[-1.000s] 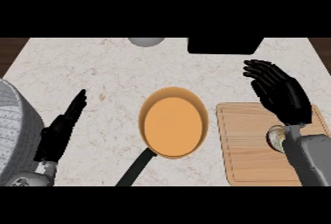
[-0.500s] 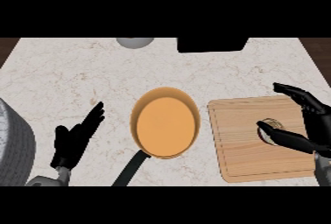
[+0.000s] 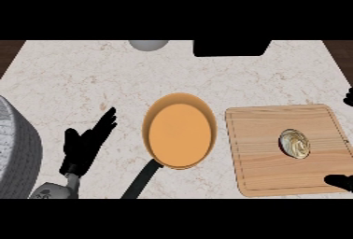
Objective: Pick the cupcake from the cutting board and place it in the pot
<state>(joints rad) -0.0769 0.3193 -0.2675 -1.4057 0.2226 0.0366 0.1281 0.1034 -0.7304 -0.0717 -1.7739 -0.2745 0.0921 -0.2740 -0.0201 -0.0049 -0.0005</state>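
Right hand (image 3: 342,182) shows at right edge of the cutting board (image 3: 262,177); we can't tell open or closed. Cupcake (image 3: 295,142) on board: light, soft top, so we'd grip its sides.

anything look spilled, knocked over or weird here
Nothing stands out. The cupcake sits frosting-up on the cutting board. The pot stands level beside the board with nothing inside, and no spill shows on the counter.
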